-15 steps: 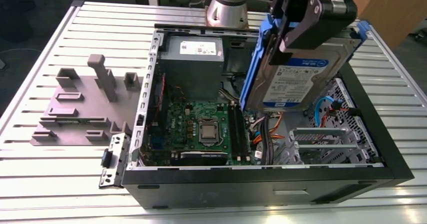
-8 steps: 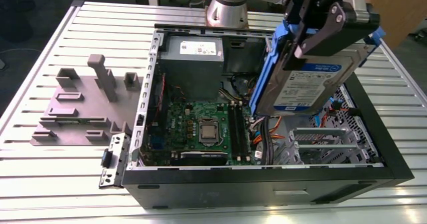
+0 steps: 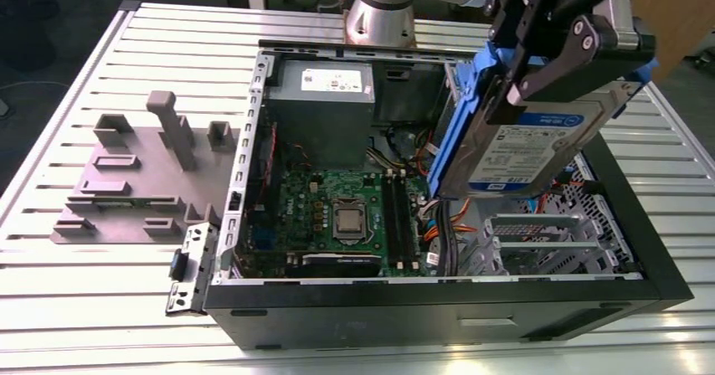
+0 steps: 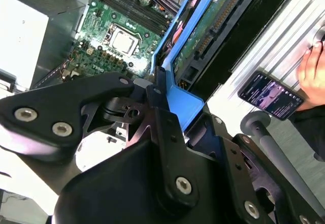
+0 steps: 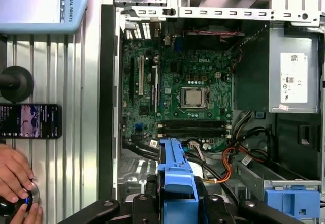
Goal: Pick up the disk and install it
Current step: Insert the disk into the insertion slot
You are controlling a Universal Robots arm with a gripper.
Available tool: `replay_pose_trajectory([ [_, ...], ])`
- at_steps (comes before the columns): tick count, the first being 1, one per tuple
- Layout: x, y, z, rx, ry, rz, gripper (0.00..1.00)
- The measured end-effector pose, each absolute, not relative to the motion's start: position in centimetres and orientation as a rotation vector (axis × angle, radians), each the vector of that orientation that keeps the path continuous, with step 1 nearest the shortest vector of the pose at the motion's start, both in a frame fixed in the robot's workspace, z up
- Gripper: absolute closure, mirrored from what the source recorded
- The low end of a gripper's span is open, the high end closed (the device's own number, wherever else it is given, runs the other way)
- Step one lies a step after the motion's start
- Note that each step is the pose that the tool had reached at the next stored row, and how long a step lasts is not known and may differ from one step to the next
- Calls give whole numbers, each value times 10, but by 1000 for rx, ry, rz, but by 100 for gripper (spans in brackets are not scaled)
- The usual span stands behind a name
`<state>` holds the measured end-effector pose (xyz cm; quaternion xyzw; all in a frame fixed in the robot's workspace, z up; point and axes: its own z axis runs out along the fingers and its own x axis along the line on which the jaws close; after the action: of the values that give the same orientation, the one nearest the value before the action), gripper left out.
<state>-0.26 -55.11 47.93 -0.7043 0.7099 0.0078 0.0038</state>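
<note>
Over the open computer case point(image 3: 424, 312): the disk point(image 3: 525, 145) hangs in the air, touching nothing below, above the end of the case toward the exterior view's right.
Jaws: closed on the disk's upper end, pinching it across its thickness. In the first wrist view a blue side rail point(image 5: 175, 176) runs out from between them.
Disk attitude: on edge and tilted, with the label facing the exterior camera and the lower end pointing down toward the metal drive cage point(image 3: 542, 241).
Step in hand: by my judgement, bringing the disk to its bay. It is lifted but not yet seated.
Doing it well: square the rails to the cage's guides before any descent, since a tilted entry would likely jam one rail. A slow, straight approach suits a part this rigid.
Hazards: the orange cables point(image 5: 229, 164) lie near the cage and could snag a rail. The motherboard point(image 3: 335, 216) sits just beside the cage and should not be struck.
Surroundings: a grey fixture point(image 3: 134, 174) rests on the surface point(image 3: 67, 308), well apart from the disk. A person's hand point(image 5: 12, 170) and a phone point(image 5: 30, 121) lie outside the case.
</note>
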Motion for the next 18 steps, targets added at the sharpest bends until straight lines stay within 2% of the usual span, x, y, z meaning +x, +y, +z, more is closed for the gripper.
replay_pose_trajectory([
  [10,3,-556,471,-2199,2216,5,64],
  [18,34,-559,469,-2201,2218,10,64],
])
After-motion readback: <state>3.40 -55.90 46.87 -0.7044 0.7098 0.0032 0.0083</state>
